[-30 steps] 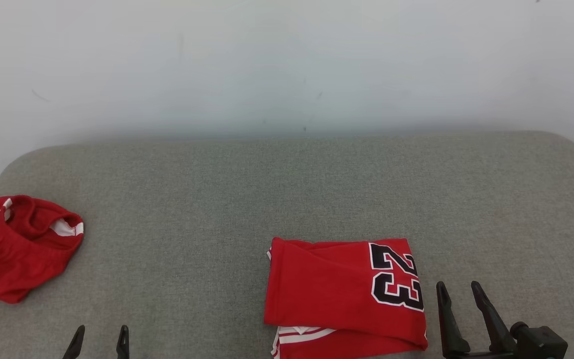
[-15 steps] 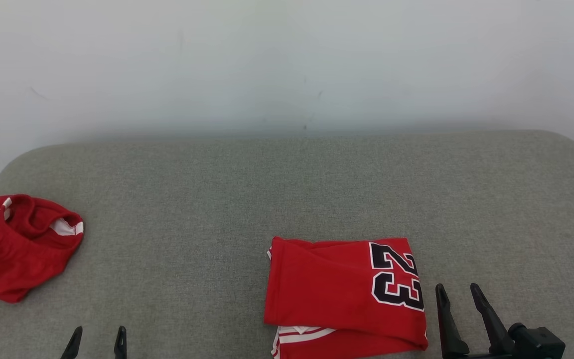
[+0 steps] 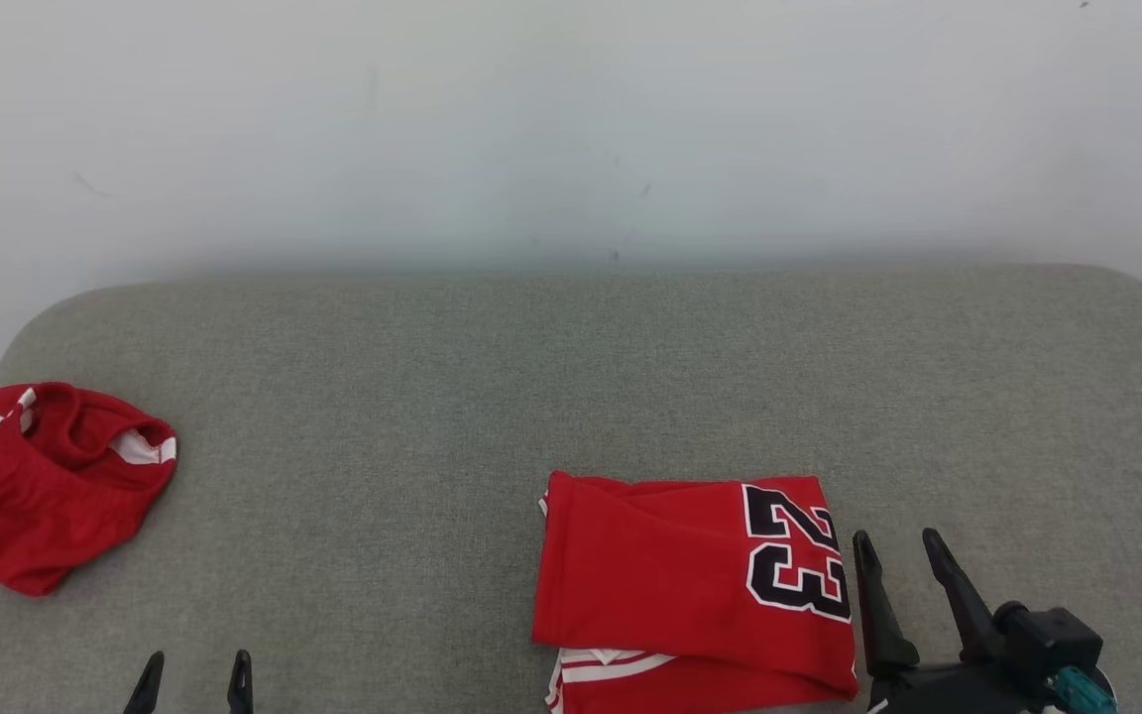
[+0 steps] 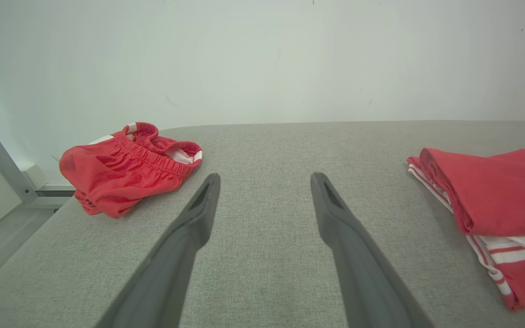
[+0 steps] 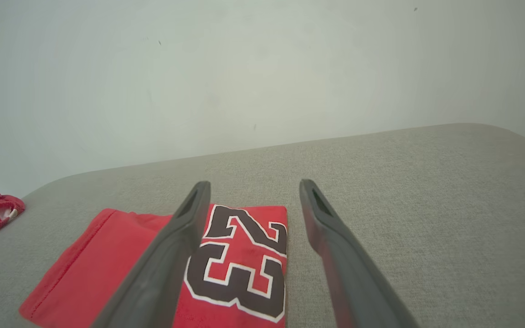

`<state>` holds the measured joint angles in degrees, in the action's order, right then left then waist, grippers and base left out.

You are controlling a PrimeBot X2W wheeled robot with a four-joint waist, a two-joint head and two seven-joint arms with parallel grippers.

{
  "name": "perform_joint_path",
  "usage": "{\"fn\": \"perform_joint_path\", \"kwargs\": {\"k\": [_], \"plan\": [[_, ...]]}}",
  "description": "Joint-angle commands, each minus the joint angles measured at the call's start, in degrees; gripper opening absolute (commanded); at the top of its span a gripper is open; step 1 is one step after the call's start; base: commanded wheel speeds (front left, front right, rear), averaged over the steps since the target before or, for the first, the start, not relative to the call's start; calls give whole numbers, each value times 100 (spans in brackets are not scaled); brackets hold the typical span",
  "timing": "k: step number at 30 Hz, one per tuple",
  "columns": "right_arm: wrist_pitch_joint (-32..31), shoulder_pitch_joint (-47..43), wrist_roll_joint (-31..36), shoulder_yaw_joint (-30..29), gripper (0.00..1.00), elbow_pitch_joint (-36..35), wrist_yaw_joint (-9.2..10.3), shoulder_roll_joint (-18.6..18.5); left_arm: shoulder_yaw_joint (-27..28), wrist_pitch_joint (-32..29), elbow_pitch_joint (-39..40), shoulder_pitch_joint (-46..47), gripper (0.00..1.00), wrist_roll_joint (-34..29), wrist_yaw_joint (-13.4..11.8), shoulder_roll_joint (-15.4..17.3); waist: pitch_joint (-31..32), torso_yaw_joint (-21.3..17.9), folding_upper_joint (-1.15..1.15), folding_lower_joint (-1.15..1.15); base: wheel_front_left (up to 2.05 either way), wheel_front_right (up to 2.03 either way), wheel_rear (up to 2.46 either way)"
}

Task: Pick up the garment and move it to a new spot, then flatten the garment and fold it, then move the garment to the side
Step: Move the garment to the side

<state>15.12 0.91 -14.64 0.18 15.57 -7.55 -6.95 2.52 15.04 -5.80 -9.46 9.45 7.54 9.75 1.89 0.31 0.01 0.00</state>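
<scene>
Holding both pincers wide and empty, I have my left gripper (image 3: 199,656) at the near edge and my right gripper (image 3: 895,535) just beside the folded red jersey (image 3: 670,585). Further off, crumpled red shorts (image 3: 46,486) lie far left on the grey pad (image 3: 531,377).

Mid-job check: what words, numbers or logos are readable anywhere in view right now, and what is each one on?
"23": black numerals edged in white, on the top layer of the folded red jersey, at its right end.
Crumpled red garment: white trim, no text or logo to be seen.
Grey padded surface and the wall behind it: no lettering, only small dark specks.
</scene>
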Motion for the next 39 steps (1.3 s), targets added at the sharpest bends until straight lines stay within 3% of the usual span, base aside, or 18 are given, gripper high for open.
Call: {"fn": "perform_joint_path", "kwargs": {"k": [1, 10, 31, 33, 34, 39], "plan": [[1, 198, 18, 81, 100, 124, 15, -62, 12, 19, -16, 24, 100, -42, -11, -26, -11, 19, -1, 0, 0, 0, 0], [-203, 1175, 163, 49, 100, 1233, 15, -180, -96, 19, -65, 174, 100, -97, -11, -100, -155, 219, -1, 0, 0, 0, 0], [-201, 1884, 147, 19, 100, 3597, 15, -13, -196, 19, -88, 532, 100, -39, -11, -95, -677, 401, -1, 0, 0, 0, 0], [-193, 1903, 84, 125, 21, 3713, 15, 49, -190, 19, -99, 567, 100, -37, -11, -98, -702, 391, -1, 0, 0, 0, 0], [-174, 1910, 60, 180, 0, 3744, 15, 67, -186, 19, -101, 584, 100, -39, -11, -104, -711, 383, -1, 0, 0, 0, 0], [-119, 2127, -96, 427, 0, 3769, 15, 23, -142, 19, -87, 624, 100, -33, -11, -137, -791, 323, -1, 0, 0, 0, 0]]}}
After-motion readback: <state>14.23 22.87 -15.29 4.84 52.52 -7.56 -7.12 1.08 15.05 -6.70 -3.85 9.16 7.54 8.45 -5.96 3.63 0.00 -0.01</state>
